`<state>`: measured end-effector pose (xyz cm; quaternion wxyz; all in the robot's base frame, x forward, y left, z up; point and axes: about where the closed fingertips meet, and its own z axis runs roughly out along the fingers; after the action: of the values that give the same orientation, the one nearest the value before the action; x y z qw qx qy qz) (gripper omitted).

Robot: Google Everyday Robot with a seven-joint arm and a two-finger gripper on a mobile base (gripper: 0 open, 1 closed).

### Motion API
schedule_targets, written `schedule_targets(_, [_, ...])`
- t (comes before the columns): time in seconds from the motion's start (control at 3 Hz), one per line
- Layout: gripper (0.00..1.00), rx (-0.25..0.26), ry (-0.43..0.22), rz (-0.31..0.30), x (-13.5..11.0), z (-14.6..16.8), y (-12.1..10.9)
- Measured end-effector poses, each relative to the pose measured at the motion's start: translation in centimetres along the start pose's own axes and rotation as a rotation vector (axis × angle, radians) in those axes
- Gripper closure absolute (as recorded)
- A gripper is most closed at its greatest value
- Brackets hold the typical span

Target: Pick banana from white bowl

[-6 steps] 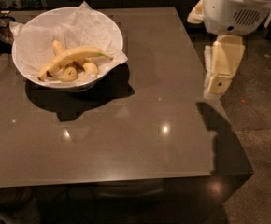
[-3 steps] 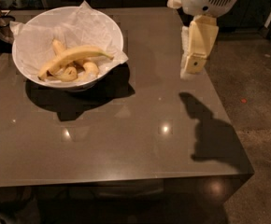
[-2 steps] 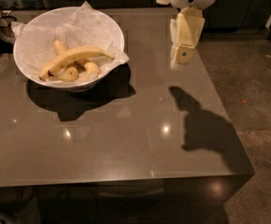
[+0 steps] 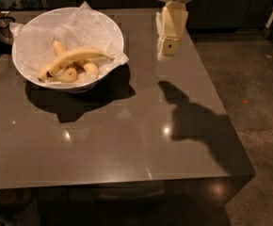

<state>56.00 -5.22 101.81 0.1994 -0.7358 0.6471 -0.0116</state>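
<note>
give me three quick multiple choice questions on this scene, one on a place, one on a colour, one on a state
1. Where is the end effector?
A. above the table, apart from the white bowl
B. inside the bowl
C. under the table

2. What colour is the bowl?
A. blue
B. white
C. red

3. What state is the banana in?
A. lying in the bowl
B. held by the end effector
C. lying on the table

Answers:
1 A: it hangs over the table with bare surface between it and the bowl.
2 B: the bowl and its paper lining are both white.
3 A: it rests on the shorter bananas in the bowl, with nothing gripping it.
</note>
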Motion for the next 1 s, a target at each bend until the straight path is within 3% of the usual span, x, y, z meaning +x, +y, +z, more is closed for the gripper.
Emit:
schedule_targets(0.33, [0.00, -0.025, -0.055, 0.011, -0.8, 1.2, -1.1])
schedule_targets(0.67, [0.00, -0.067, -0.091, -0.032, -2.9, 3.4, -3.6])
schedule_targets(1.0, [0.00, -0.077, -0.121, -0.090, -6.0, 5.7, -6.6])
